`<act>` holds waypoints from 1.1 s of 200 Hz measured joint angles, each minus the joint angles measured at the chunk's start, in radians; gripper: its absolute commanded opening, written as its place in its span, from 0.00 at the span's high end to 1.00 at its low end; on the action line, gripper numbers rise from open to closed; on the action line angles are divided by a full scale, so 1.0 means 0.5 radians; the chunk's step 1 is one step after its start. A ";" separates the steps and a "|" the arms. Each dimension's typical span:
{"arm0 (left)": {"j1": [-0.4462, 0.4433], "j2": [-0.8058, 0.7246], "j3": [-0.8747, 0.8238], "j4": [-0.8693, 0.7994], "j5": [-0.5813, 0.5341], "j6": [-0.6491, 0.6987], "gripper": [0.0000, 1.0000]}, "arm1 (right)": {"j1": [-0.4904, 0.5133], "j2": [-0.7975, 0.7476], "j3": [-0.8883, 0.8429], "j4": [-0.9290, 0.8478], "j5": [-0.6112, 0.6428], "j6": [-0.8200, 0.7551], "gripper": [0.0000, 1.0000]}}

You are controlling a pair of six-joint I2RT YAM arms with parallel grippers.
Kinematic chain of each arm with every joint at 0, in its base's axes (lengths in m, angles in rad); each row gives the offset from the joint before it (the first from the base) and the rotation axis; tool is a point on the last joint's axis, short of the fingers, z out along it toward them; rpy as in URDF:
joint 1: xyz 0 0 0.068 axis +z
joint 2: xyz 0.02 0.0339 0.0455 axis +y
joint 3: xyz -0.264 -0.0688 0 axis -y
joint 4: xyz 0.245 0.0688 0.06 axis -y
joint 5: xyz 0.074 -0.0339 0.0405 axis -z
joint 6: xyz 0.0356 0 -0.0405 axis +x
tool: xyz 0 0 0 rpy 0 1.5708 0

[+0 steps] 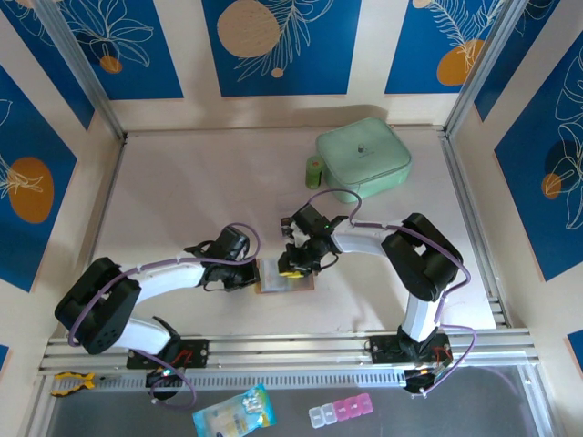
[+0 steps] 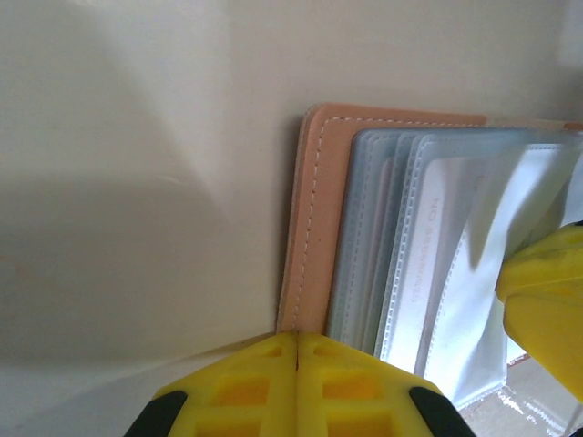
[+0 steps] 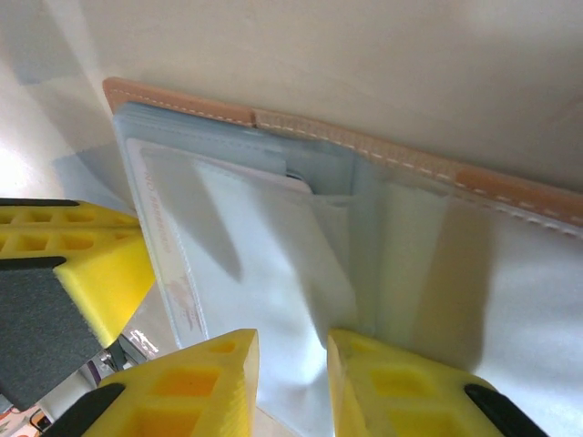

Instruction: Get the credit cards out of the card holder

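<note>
While the holder (image 1: 301, 282) lies spread open on the table (image 1: 182, 182) near its front edge, between the two arms, the left gripper (image 1: 258, 274) rests at the holder's tan left border with its jaws pressed together. The right gripper (image 1: 292, 268) reaches in from the other side, jaws a little apart over the clear sleeves (image 3: 273, 246). One pale sleeve runs into the gap, and whether it is pinched cannot be told.

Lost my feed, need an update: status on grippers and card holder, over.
Left gripper shut, at edge of card holder. Right gripper slightly open over its clear sleeves. Green pouch far behind, apart.
</note>
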 measured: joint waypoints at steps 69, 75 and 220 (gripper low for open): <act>-0.002 -0.105 0.057 -0.156 -0.065 0.005 0.95 | -0.017 -0.011 -0.047 0.049 -0.017 -0.001 0.73; -0.002 -0.118 0.066 -0.160 -0.064 0.005 0.94 | -0.017 -0.011 -0.052 0.057 -0.021 0.000 0.73; -0.055 0.116 0.078 0.265 0.196 -0.212 0.80 | -0.032 -0.025 -0.096 0.127 -0.053 0.007 0.74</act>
